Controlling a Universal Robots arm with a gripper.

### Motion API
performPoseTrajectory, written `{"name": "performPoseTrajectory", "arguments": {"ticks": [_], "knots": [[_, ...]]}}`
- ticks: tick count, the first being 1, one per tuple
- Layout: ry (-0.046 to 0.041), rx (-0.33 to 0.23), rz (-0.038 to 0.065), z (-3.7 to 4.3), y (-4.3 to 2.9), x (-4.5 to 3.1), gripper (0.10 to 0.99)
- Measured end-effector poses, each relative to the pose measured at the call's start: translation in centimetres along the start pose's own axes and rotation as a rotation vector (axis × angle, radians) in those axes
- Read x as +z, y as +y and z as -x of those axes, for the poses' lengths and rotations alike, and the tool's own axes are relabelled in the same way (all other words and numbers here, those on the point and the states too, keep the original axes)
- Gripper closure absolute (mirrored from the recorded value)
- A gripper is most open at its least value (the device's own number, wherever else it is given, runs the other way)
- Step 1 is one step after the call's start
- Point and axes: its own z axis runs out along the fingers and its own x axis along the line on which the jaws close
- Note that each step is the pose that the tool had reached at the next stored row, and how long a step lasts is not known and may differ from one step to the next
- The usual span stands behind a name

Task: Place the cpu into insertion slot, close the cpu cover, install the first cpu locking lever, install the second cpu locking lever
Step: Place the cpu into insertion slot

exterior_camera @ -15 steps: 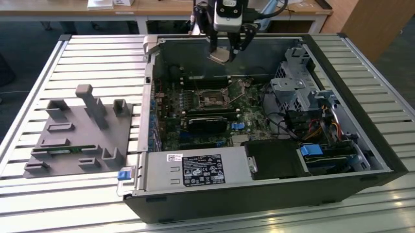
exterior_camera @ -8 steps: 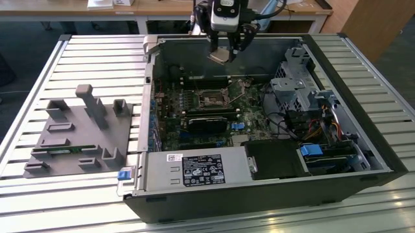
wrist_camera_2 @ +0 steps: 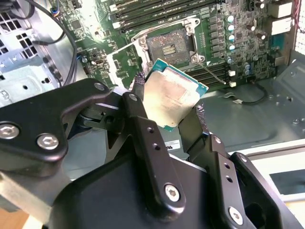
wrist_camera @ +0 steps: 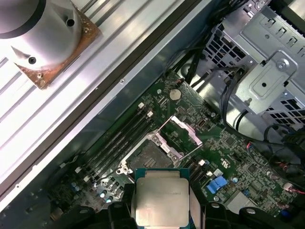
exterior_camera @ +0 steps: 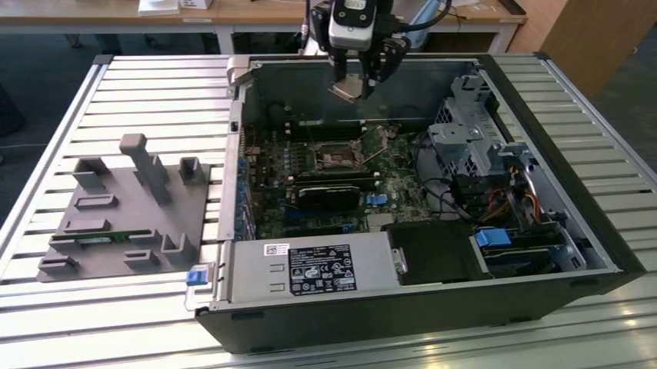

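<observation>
Two side edges of the cpu [wrist_camera_2: 171,98] behind the tool's fingers [wrist_camera_2: 138,112]

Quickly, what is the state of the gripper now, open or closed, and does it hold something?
Gripper: closed on the cpu, held in the air, clear of the insertion slot.

Slatted metal table [exterior_camera: 154,100], wooden bench [exterior_camera: 257,12] behind

- On the counter [exterior_camera: 154,92], the case [exterior_camera: 411,319] fills the centre and right of the exterior view.
- At the exterior view's left of the case, a rack [exterior_camera: 123,215] stands on the counter.
- In the case's middle lies the slot [exterior_camera: 337,160], the cover [wrist_camera: 183,135] raised beside it.
- Upper centre, in front of the case's far wall: the cpu [exterior_camera: 347,89] between the fingers of the hand [exterior_camera: 359,84].
</observation>
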Motion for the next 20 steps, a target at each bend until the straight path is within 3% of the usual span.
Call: {"name": "performPoseTrajectory", "arguments": {"ticks": [20], "knots": [[-0.0122, 0.139, 0.003, -0.13, 0.10, 0.18, 0.549]]}}
